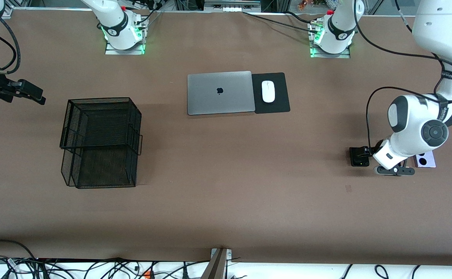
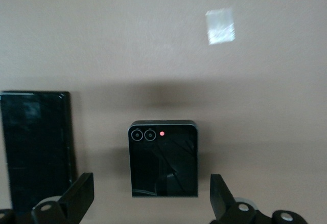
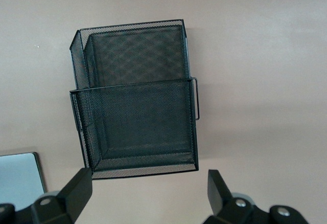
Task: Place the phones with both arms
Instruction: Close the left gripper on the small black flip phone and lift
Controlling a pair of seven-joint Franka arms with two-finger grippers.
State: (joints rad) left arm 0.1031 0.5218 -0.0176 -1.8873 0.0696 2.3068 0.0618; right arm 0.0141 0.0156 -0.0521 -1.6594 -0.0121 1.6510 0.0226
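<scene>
Two fingers apart — left gripper (image 2: 148, 196) over, probably straddling, black folded phone (image 2: 163, 158).

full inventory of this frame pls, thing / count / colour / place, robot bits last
Phones: 3 seen; squarish black folded one under the left gripper, long black slab beside it, lavender-white one partly hidden by the left arm; all at the left arm's end.
Mesh basket: 1, black, two-tier, right arm's end.
Laptop: 1, silver, closed, mid-table.
Mouse pad: 1, black, beside laptop.
Mouse: 1, white, on pad.
Table: brown.
Left gripper: open, over folded phone.
Right gripper: open, near basket.
</scene>
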